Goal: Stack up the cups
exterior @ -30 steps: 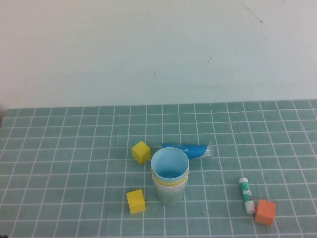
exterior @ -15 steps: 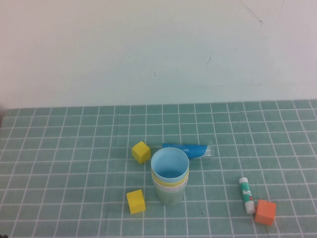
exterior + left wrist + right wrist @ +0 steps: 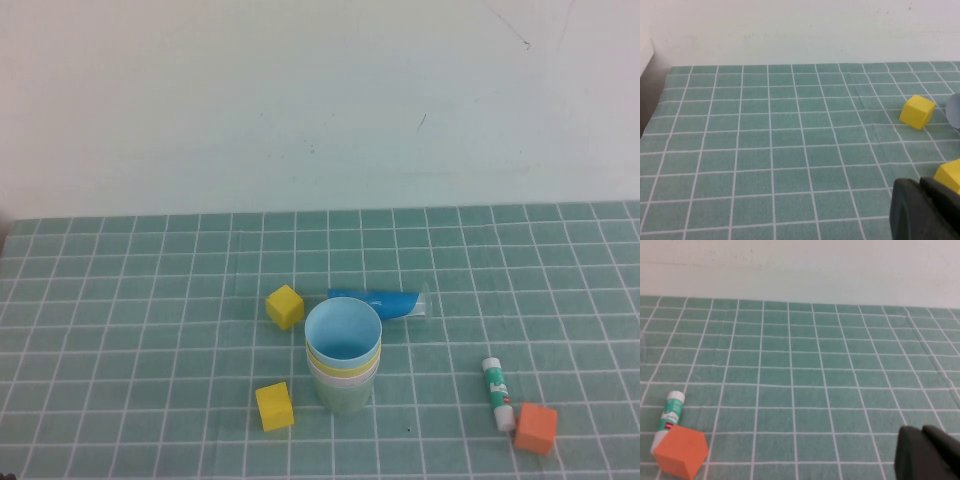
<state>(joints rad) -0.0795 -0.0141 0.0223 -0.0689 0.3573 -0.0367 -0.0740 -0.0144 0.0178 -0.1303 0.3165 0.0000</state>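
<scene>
Left claw (image 3: 922, 210): fingers together, empty, raised over the table (image 3: 765, 150). One yellow cube (image 3: 951, 176) lies just beyond it, a second yellow cube (image 3: 917, 112) farther off. Right claw (image 3: 927, 452): fingers together, empty; orange cube (image 3: 681, 452) and glue stick (image 3: 669, 414) close together to its side. The cups (image 3: 343, 355) stand nested in one stack between both claws, blue tube (image 3: 380, 301) behind.

Four cups (image 3: 343, 365) nested upright, blue on top; mid-table

A green gridded mat (image 3: 120, 330) carries the stack of cups (image 3: 343, 360). Behind it lies a blue tube (image 3: 380, 301); two yellow cubes (image 3: 284, 306) sit left, a glue stick (image 3: 496, 392) and orange cube (image 3: 536, 428) right.
</scene>
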